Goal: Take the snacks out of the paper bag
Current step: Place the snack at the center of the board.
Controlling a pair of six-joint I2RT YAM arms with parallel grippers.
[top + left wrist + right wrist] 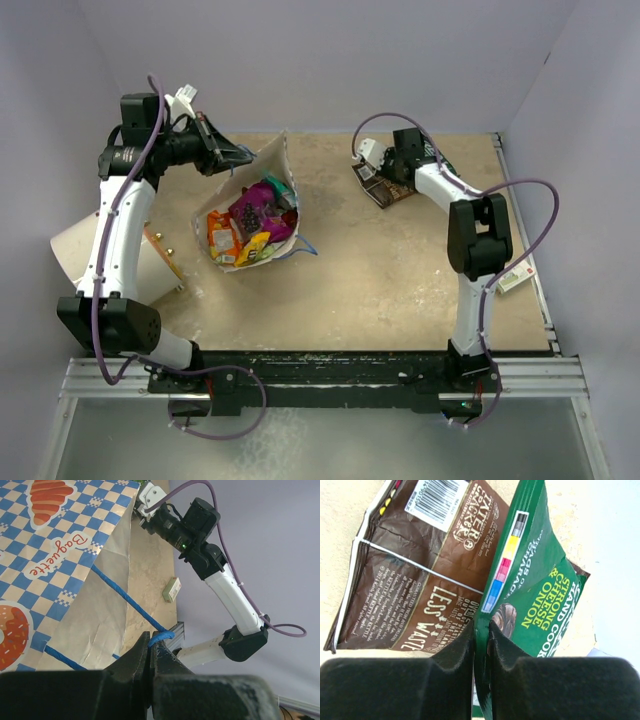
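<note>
The paper bag (262, 170) lies open mid-left on the table. Several snacks fill its mouth, among them a purple packet (250, 208), an orange one (222, 235) and a teal one (281, 190). My left gripper (243, 156) is at the bag's far rim. In the left wrist view it (151, 639) is shut on the bag's blue cord handle (163, 637), beside the blue-checked bag wall (50, 555). My right gripper (377, 170) is at the back right. In the right wrist view it (481, 630) is shut on a green packet (540, 580), over a brown packet (420, 580).
A white-and-tan round drum (75, 250) lies at the left edge beside my left arm. A small white-green box (515, 278) sits by the right edge and also shows in the left wrist view (171, 589). The bag's other blue handle (300, 245) sticks out from its rim.
</note>
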